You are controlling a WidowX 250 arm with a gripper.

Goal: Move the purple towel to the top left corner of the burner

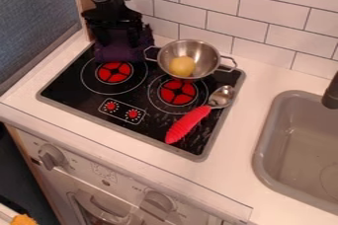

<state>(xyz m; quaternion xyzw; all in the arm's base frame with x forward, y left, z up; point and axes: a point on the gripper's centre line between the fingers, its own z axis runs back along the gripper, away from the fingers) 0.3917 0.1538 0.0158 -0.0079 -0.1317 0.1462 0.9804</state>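
One purple towel (pixel 120 46) sat bunched at the stovetop's (pixel 69 85) eleven o'clock, taking the top of the camera view as twelve; its lower edge overlapped the black surface in the view, near the left ring. The gripper (pixel 113 19) hung directly above it, its lower end up against the cloth as the camera saw it. The gripper was spread, not pressed together; whether it was pinching the towel, I could not tell.

Between one and two o'clock on the stovetop stood a metal pot (pixel 206 61) with two handles, upright, and a yellow ball (pixel 182 66) lay inside it. A spoon (pixel 223 95) with a red handle (pixel 188 124) rested at four o'clock, its bowl pointing toward one o'clock and its handle toward seven. Two small red knobs (pixel 133 114) were printed or set at seven o'clock on the same surface.

Beyond the stovetop, the gray sink (pixel 265 145) was set in the white counter (pixel 231 157) toward four o'clock, with a black faucet (pixel 331 94) at three. White tiles (pixel 257 34) covered the wall around one o'clock.
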